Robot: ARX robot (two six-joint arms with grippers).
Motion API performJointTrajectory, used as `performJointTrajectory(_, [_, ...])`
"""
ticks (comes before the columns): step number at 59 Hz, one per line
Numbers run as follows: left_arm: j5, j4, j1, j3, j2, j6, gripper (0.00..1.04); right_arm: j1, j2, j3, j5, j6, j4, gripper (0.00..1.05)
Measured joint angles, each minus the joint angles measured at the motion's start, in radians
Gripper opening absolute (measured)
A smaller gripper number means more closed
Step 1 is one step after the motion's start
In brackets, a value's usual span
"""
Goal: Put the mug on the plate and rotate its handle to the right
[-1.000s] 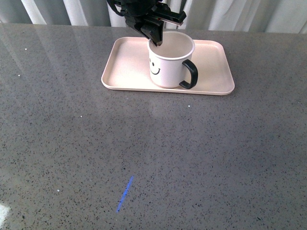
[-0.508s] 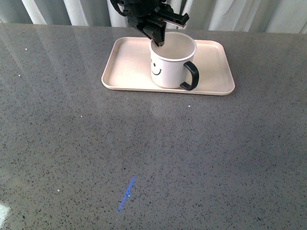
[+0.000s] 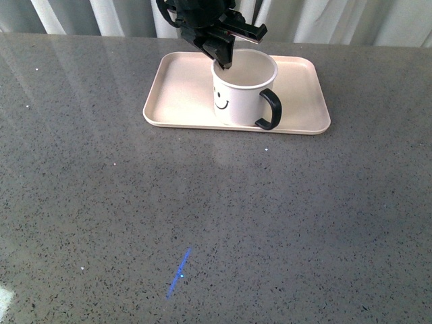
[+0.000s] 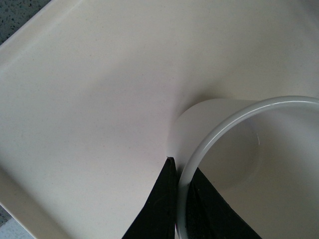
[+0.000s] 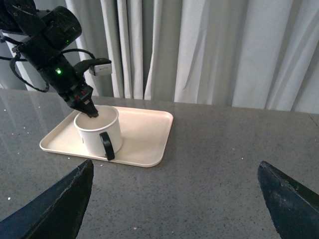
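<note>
The mug (image 3: 243, 88) stands upright on the plate (image 3: 182, 84), about mid-width and toward the near rim. The plate lies at the far side of the grey speckled worktop (image 3: 202, 202), in front of a pale curtain (image 5: 214, 50). The handle (image 3: 270, 109) sticks out to the right and slightly toward the camera, and the smiley face (image 3: 221, 101) looks toward the near left.

The left end effector (image 3: 225, 61) reaches down from above onto the far-left part of the mug's rim. The left wrist view shows it closed on that rim, with 1 black finger (image 4: 158, 211) outside the wall and the other inside.

The right end effector (image 5: 174, 167) is spread wide with nothing in it, over bare worktop well apart from the plate.

A short blue streak (image 3: 177, 273) marks the near worktop.
</note>
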Motion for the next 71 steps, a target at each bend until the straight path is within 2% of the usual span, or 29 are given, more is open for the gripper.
performJointTrajectory(4, [0.000, 0.000, 0.000, 0.000, 0.000, 0.001, 0.08, 0.000, 0.000, 0.000, 0.000, 0.000, 0.000, 0.96])
performJointTrajectory(10, [-0.002, 0.007, -0.001, 0.000, 0.001, 0.001, 0.29, 0.000, 0.000, 0.000, 0.000, 0.000, 0.000, 0.96])
performJointTrajectory(18, [-0.002, 0.018, -0.001, 0.000, 0.001, 0.001, 0.46, 0.000, 0.000, 0.000, 0.000, 0.000, 0.000, 0.96])
performJointTrajectory(22, [-0.001, 0.019, -0.002, 0.000, 0.001, 0.000, 0.60, 0.000, 0.000, 0.000, 0.000, 0.000, 0.000, 0.96])
performJointTrajectory(24, [0.000, 0.033, -0.002, -0.009, -0.003, -0.001, 0.73, 0.000, 0.000, 0.000, 0.000, 0.000, 0.000, 0.96])
performJointTrajectory(30, [0.001, 0.173, 0.000, -0.220, -0.118, -0.004, 0.94, 0.000, 0.000, 0.000, 0.000, 0.000, 0.000, 0.96])
performJointTrajectory(32, [0.001, 0.206, 0.000, -0.295, -0.167, -0.005, 0.97, 0.000, 0.000, 0.000, 0.000, 0.000, 0.000, 0.96])
performJointTrajectory(35, [0.002, 0.262, 0.001, -0.415, -0.256, -0.008, 0.95, 0.000, 0.000, 0.000, 0.000, 0.000, 0.000, 0.96])
performJointTrajectory(36, [0.006, 0.352, 0.006, -0.602, -0.407, -0.019, 0.96, 0.000, 0.000, 0.000, 0.000, 0.000, 0.000, 0.96])
performJointTrajectory(41, [0.011, 0.459, 0.016, -0.782, -0.542, -0.045, 0.96, 0.000, 0.000, 0.000, 0.000, 0.000, 0.000, 0.96])
performJointTrajectory(48, [0.006, 0.688, 0.035, -1.095, -0.766, -0.111, 0.95, 0.000, 0.000, 0.000, 0.000, 0.000, 0.000, 0.96])
performJointTrajectory(50, [-0.132, 0.879, 0.034, -1.229, -0.845, -0.166, 0.89, 0.000, 0.000, 0.000, 0.000, 0.000, 0.000, 0.96])
performJointTrajectory(51, [-0.267, 1.044, 0.035, -1.338, -0.907, -0.206, 0.84, 0.000, 0.000, 0.000, -0.001, 0.000, 0.000, 0.96])
performJointTrajectory(53, [-0.389, 1.262, 0.048, -1.493, -0.997, -0.248, 0.77, 0.000, 0.000, 0.000, -0.001, 0.000, 0.000, 0.96])
performJointTrajectory(54, [-0.458, 1.427, 0.064, -1.612, -1.069, -0.269, 0.72, 0.000, 0.000, 0.000, 0.000, 0.000, 0.000, 0.96])
performJointTrajectory(55, [-0.488, 1.520, 0.076, -1.684, -1.113, -0.285, 0.68, 0.000, 0.000, 0.000, 0.000, 0.000, 0.000, 0.96])
performJointTrajectory(58, [-0.504, 1.762, 0.124, -1.899, -1.255, -0.317, 0.56, 0.000, 0.000, 0.000, 0.002, 0.000, 0.000, 0.96])
performJointTrajectory(61, [-0.492, 1.891, 0.161, -2.061, -1.355, -0.332, 0.43, 0.000, 0.000, 0.000, 0.002, 0.000, 0.000, 0.96])
performJointTrajectory(66, [-0.454, 1.953, 0.192, -2.241, -1.421, -0.342, 0.26, 0.000, 0.000, 0.000, -0.002, 0.000, 0.000, 0.96])
performJointTrajectory(71, [-0.431, 1.971, 0.211, -2.340, -1.449, -0.343, 0.13, 0.000, 0.000, 0.000, -0.001, 0.000, 0.000, 0.96])
